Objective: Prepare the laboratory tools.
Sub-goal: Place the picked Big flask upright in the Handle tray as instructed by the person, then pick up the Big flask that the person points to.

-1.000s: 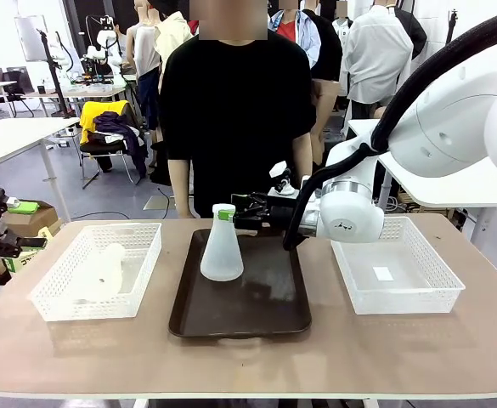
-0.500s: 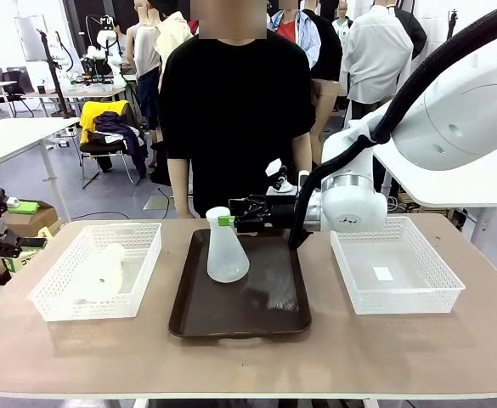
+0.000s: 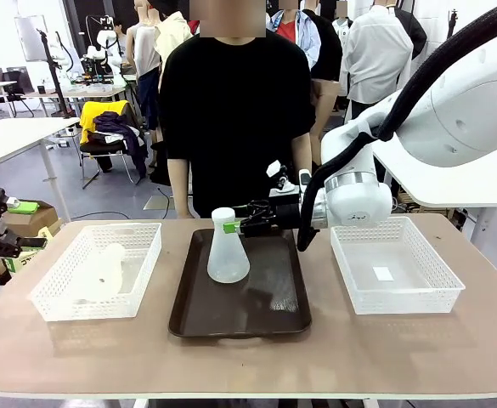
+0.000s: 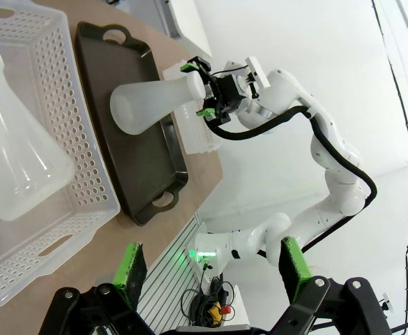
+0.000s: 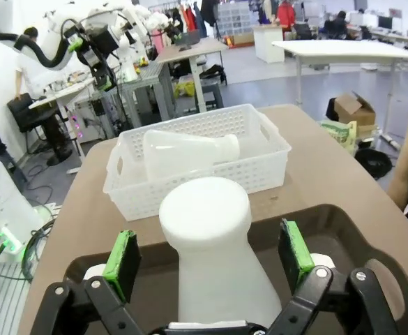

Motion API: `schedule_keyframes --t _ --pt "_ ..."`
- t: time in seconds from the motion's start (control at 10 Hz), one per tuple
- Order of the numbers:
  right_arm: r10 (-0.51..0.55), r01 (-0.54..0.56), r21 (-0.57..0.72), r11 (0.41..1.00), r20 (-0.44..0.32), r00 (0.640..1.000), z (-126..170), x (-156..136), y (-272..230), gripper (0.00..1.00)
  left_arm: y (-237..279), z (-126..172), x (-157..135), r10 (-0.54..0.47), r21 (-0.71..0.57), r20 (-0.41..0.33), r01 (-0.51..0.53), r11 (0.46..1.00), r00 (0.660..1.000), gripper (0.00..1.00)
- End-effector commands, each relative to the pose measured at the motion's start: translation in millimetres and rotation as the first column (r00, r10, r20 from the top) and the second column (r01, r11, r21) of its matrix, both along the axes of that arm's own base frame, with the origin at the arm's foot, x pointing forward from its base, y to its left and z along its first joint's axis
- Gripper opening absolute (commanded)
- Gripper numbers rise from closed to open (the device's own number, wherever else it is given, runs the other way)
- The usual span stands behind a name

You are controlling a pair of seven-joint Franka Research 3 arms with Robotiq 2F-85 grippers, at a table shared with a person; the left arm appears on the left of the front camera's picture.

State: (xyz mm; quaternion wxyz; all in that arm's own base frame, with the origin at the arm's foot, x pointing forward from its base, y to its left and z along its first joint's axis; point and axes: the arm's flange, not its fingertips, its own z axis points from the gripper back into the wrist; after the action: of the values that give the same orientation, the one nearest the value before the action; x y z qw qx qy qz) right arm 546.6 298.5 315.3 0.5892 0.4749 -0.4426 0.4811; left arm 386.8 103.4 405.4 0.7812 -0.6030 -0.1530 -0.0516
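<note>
One translucent whitish flask (image 3: 228, 252) stands upright on the dark brown tray (image 3: 269, 316). My right gripper (image 3: 230, 226) reaches in from the right at neck height. It is open, with its green pads (image 5: 122, 262) on either side of the neck and a gap on both sides of the flask (image 5: 214, 244). A second flask (image 3: 102, 272) lies on its side in the white basket (image 3: 57, 310) at the left. My left gripper (image 4: 210, 269) is open and holds nothing. It hangs off the table's left side, looking over the lying flask (image 4: 15, 150) and the standing flask (image 4: 151, 108).
A second white mesh basket (image 3: 401, 302) at the right holds only a small paper slip. A person in a black shirt (image 3: 235, 110) stands at the far edge behind the tray, arms down. Bare tabletop runs along the near edge.
The flask on the tray tipped briefly, then settled upright a little farther right. My right arm shifted slightly, its fingers staying at the neck.
</note>
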Motion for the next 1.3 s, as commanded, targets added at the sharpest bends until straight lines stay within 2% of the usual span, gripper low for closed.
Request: schedule_keyframes --t 0.0,0.1,0.2,1.0,1.2 --pt "0.011 -0.011 -0.019 1.000 -0.013 1.000 11.0 -0.5 -5.9 1.00 0.4 2.2 -1.1 0.003 -0.004 0.007 -0.003 1.000 1.000 1.00" --pt "0.008 -0.009 -0.013 1.000 -0.049 0.999 14.4 3.6 -3.5 1.00 0.4 2.2 -1.1 0.003 -0.004 0.007 -0.003 1.000 1.000 1.00" --pt "0.002 -0.002 -0.006 1.000 0.001 1.000 3.4 1.1 -2.8 1.00 0.4 2.2 -1.1 0.003 -0.004 0.007 -0.003 1.000 1.000 1.00" --pt "-0.001 0.001 -0.005 1.000 -0.010 1.000 6.2 2.0 -3.7 1.00 0.4 2.2 -1.1 0.003 -0.004 0.007 -0.003 1.000 1.000 1.00" --pt "0.027 -0.030 -0.143 0.989 -0.027 0.999 29.1 -0.3 -22.9 1.00 0.4 2.2 -1.1 0.003 -0.004 0.007 -0.003 1.000 1.000 1.00"
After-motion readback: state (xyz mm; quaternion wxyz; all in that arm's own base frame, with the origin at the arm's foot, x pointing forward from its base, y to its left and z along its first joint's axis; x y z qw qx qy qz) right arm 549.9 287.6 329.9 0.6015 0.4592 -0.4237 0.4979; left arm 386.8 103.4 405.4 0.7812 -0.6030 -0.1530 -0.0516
